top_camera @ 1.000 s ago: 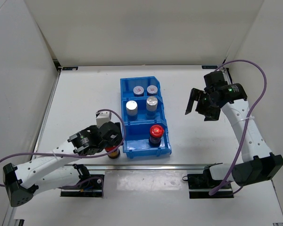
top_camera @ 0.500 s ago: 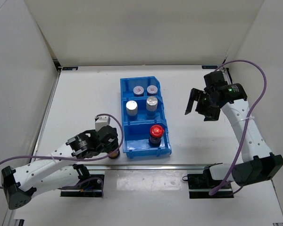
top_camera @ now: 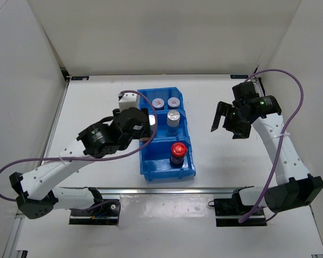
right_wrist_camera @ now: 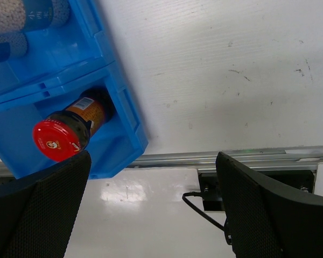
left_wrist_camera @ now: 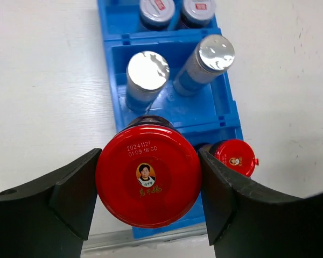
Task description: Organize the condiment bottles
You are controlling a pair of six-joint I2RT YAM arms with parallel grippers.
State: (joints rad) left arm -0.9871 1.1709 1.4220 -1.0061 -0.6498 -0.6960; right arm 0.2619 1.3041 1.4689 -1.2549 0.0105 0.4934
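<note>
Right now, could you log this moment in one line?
left gripper: shut on red-capped bottle; over blue tray; right gripper: open

In the blue plastic bin (top_camera: 151, 171), two short white-capped bottles (top_camera: 158, 102) (top_camera: 174, 101) sit at the back, two tall silver-capped bottles (left_wrist_camera: 147, 72) (left_wrist_camera: 215, 54) in the middle, one dark red-capped bottle (top_camera: 178, 150) front right. A second dark red-capped bottle (left_wrist_camera: 148, 180) hangs above the bin's left side.

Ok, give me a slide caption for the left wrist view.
Left gripper grips a red-capped bottle at the blue bin, where a second red-capped bottle stands.
</note>
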